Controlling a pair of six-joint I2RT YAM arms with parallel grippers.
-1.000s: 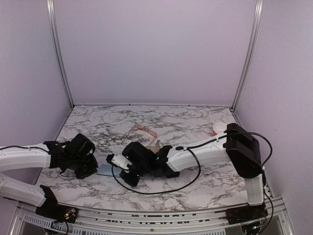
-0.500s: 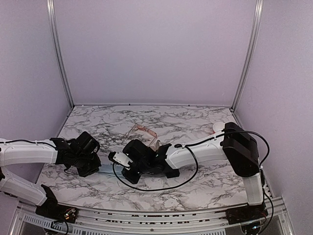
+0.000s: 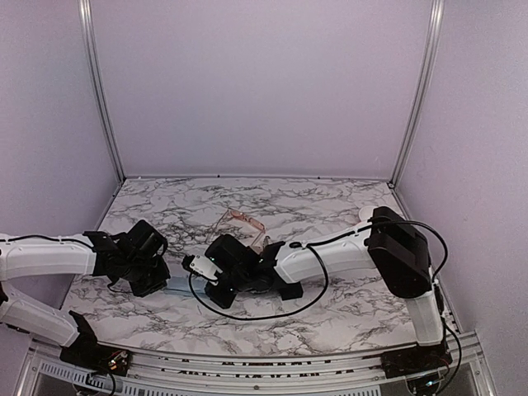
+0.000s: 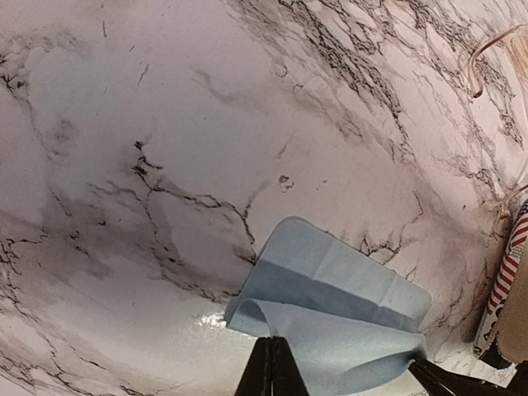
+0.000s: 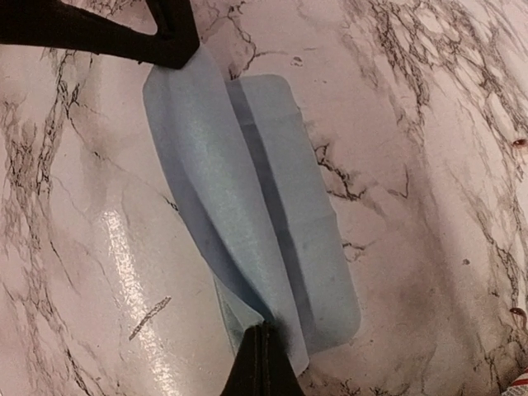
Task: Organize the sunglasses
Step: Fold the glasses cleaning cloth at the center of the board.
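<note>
Left tool (image 4: 271, 371) moved inward, pinching blue cloth (image 4: 346, 318) with right tool (image 5: 262, 356), thin wire sunglasses (image 3: 245, 219), pinkish-brown lenses

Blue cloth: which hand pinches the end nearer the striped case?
The right hand, shut on the blue cloth at the end toward the stars-and-stripes case; the left hand pinches the opposite end, farther from it.

readable text: none in any view
blue cloth (image 5: 247, 190): plain, unprinted
striped case (image 4: 505, 264): red and white bars at frame edge, no lettering legible
marble table (image 4: 165, 124): grey veining only
left gripper (image 4: 271, 346), right gripper (image 5: 262, 334): black fingers, unmarked
</note>
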